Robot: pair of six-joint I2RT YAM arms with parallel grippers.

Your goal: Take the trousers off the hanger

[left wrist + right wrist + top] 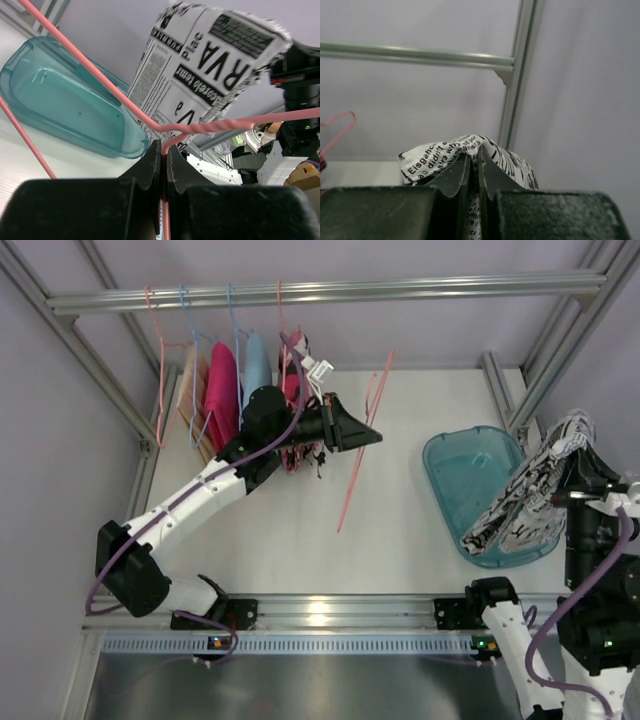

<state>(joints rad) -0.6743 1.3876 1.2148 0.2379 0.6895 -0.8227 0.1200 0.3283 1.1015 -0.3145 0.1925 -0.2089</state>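
Trousers (525,495), pinched in right gripper (476,159), hang over bin (440,470) at worktop's right edge; left gripper (162,150) pinches hanger (240,122).

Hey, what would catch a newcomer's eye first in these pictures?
The black-and-white print trousers, pinched in the right gripper, hang over the teal bin on the right. In the middle, the left gripper is shut on a bare pink hanger. Behind it, more garments hang from the back rail.
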